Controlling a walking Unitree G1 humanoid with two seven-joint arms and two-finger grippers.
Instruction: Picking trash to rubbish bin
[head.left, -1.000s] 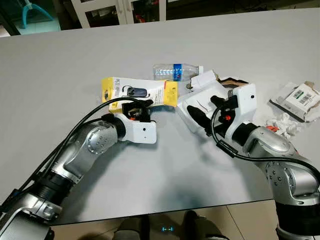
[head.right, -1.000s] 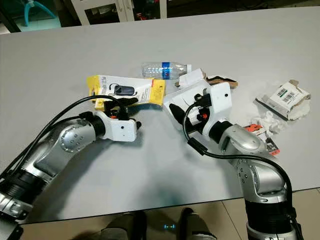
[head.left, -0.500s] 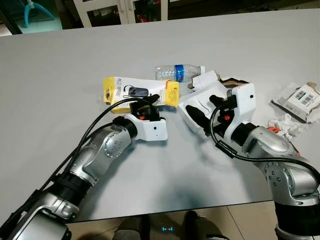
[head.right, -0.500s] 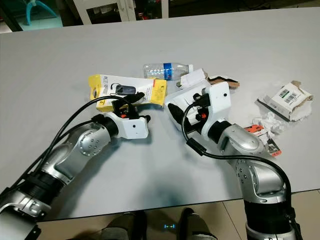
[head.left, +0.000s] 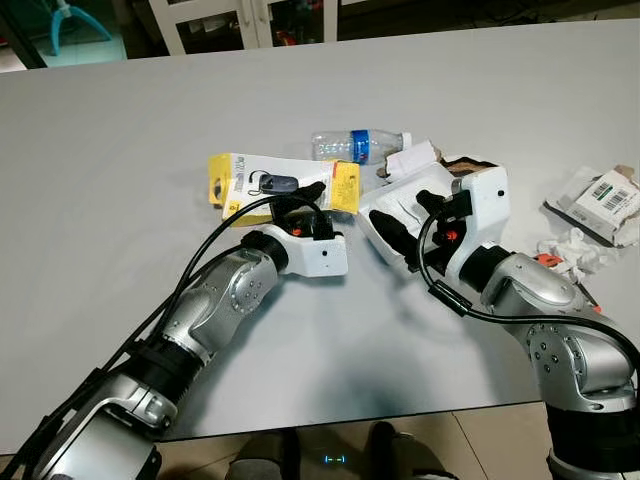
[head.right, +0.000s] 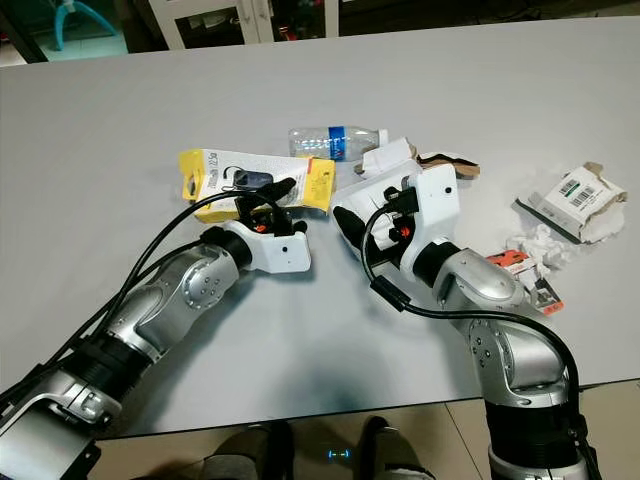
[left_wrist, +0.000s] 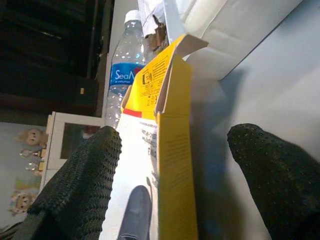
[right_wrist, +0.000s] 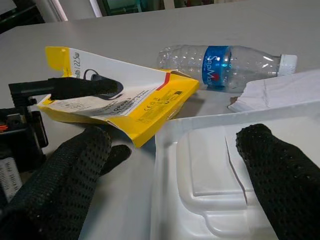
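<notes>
A flat yellow and white box (head.left: 255, 180) lies on the grey table (head.left: 120, 150). Behind it lies a clear plastic bottle (head.left: 355, 145) with a blue label. To its right sits a white foam container (head.left: 385, 205). My left gripper (head.left: 303, 203) is open at the box's right end. In the left wrist view the box edge (left_wrist: 172, 150) stands between the two fingers, one finger (left_wrist: 85, 175) lying on the box face. My right gripper (head.left: 408, 215) is open over the foam container's left wall, one finger on each side.
Torn white and brown paper (head.left: 450, 160) lies behind the foam container. At the right are a cardboard package with a barcode (head.left: 605, 200), crumpled tissue (head.left: 570, 248) and a small orange wrapper (head.right: 520, 262). The table's front edge (head.left: 400, 425) runs just below my arms.
My left arm has reached right and forward along the yellow box, bringing its fingers to the box's right end. The right arm has stayed in place.
</notes>
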